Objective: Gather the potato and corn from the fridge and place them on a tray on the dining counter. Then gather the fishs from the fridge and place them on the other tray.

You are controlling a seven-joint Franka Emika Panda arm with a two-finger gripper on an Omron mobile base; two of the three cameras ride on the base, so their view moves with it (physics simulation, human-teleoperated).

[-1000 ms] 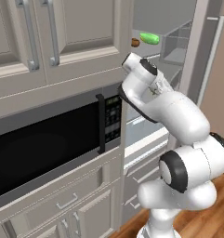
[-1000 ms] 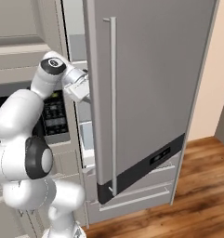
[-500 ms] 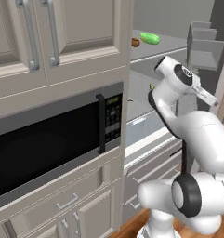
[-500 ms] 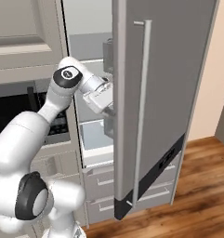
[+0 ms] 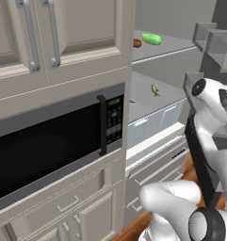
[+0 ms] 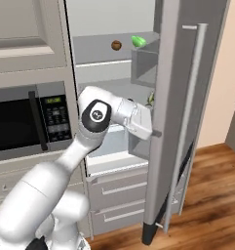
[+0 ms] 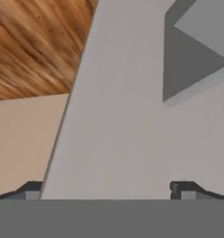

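Standing open, the fridge (image 6: 180,122) has its door swung out to the right in the right base view, long bar handle (image 6: 187,112) facing the room. On the top shelf (image 5: 164,49) inside lie the potato (image 5: 137,43), a small brown lump, and the corn (image 5: 151,39), a bright green cob just beside it to the right; the two are near each other but whether they touch cannot be told. One shelf lower sits a small olive fish (image 5: 155,89), well apart from the pair above; it also shows at the door's edge in the right base view (image 6: 150,99).

The gripper (image 7: 111,188) is spread wide with nothing between its fingers; in the hand view the two dark tips stand far apart at the bottom, pointed at the pale grey inner face of the door, with a door bin (image 7: 197,51) at upper right and wooden floor (image 7: 39,42) at upper left. In the right base view the hand is close against the door's inner side, below the shelf with the fish. Left of the fridge a black microwave (image 5: 49,150) sits under pale cabinets (image 5: 58,37).
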